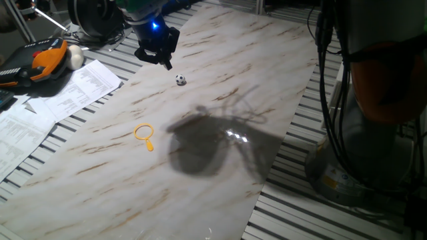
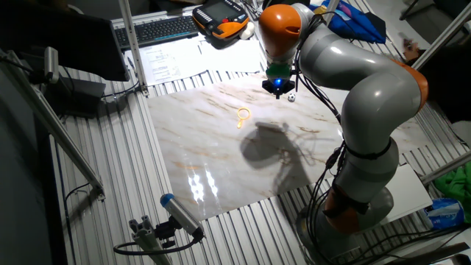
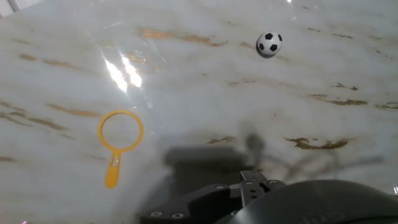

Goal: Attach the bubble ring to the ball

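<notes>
On the marbled white surface (image 1: 220,100) the small yellow-orange plastic loop with a short handle (image 1: 145,135) lies flat, well apart from the tiny black-and-white soccer-patterned ball (image 1: 181,80) at its one o'clock; the black fingers (image 1: 165,62) hover above, near the ball, holding nothing; their spread I cannot tell.

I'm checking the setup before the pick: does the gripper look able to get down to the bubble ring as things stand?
Probably yes. The bubble ring lies flat on the marbled table with nothing on or beside it; the ball sits well apart. The gripper hangs near the ball, with nothing between it and the ring.
</notes>
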You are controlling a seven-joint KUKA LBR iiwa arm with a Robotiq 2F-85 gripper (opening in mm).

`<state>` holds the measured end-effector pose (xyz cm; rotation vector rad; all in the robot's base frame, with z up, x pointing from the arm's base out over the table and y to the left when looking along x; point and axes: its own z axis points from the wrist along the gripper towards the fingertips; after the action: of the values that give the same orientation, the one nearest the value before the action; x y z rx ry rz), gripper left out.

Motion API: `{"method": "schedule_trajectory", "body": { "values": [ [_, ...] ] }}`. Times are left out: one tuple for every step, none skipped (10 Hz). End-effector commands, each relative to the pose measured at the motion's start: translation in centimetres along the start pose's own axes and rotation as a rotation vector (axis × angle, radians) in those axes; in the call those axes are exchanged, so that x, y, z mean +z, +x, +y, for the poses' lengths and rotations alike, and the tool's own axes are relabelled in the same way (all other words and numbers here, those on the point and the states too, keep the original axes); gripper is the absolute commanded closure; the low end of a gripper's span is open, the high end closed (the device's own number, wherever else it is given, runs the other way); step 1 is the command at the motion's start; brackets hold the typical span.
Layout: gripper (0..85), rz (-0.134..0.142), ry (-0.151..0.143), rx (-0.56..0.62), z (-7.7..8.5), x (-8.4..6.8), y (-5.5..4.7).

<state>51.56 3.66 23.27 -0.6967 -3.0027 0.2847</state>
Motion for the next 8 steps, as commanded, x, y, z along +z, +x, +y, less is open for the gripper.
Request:
{"method": "schedule_trajectory", "body": {
  "values": [
    [85.0,-0.002,0.002,0.001,-0.01,0.00,-0.01],
    [85.0,-0.003,0.001,0.001,-0.01,0.00,-0.01],
    [85.0,-0.005,-0.003,0.001,-0.01,0.00,-0.01],
    [85.0,-0.007,-0.006,0.002,-0.01,0.00,-0.01],
    [85.0,-0.007,-0.006,0.003,-0.01,0.00,-0.01],
    [85.0,-0.010,-0.002,0.007,-0.01,0.00,-0.01],
    [85.0,-0.011,0.006,0.006,-0.01,0.00,-0.02],
    [85.0,-0.012,0.005,0.008,0.00,-0.01,-0.09]
  ]
}}
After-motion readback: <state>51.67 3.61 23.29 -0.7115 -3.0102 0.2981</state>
